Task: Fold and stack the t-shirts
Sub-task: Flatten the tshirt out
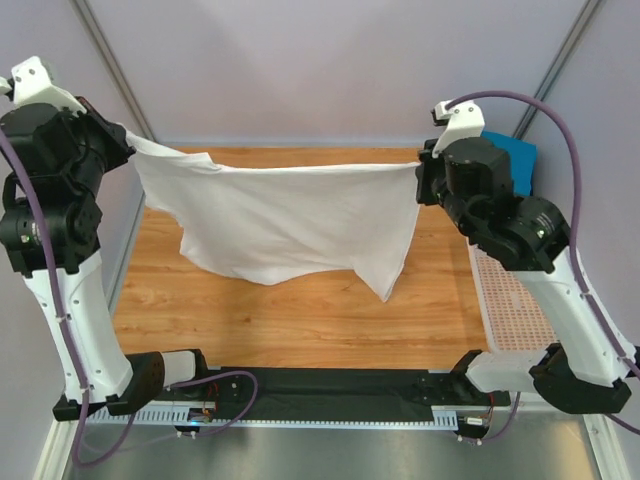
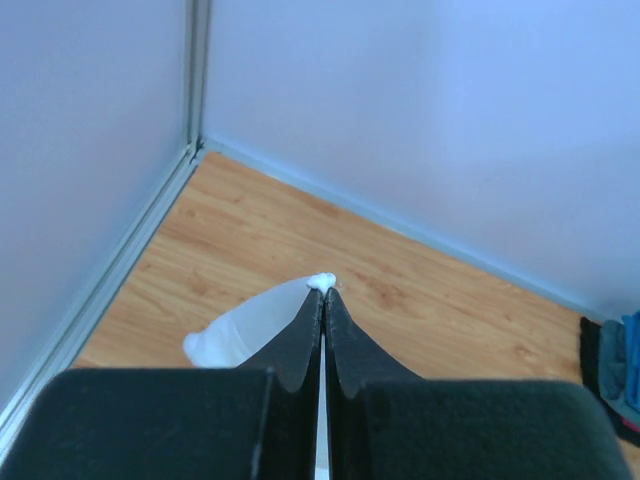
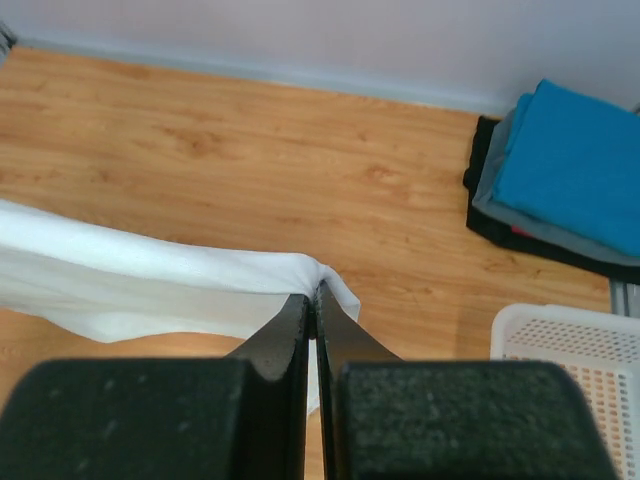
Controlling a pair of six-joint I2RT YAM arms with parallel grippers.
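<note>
**White tee held aloft between both arms**

- Near edge: both arm bases sit side by side. One arm rises on each side of the wooden table (image 1: 300, 325).
- Left gripper (image 2: 322, 292): fingers pressed together, with a small tuft of white cloth pinched at the very tips. It is raised at the table's far left corner.
- Right gripper (image 3: 312, 292): fingers likewise clamped tight on a fold of the same white cloth, which trails off to the left in its wrist view.
- White t-shirt (image 1: 290, 215): strung between the two grippers over the middle of the table.
  - Its top edge runs nearly straight from one gripper to the other.
  - The body hangs below in loose folds with an uneven lower edge, and a pointed corner drops lowest on the right side.
  - Whether that corner touches the wood cannot be told.
- Right of the table: white perforated basket (image 1: 512, 300), beside the right arm.
- Far right corner, just beyond the basket: a folded stack with a bright blue tee (image 3: 575, 165) on top, a grey tee (image 3: 505, 210) under it and a black tee (image 3: 480, 150) at the bottom.
</note>
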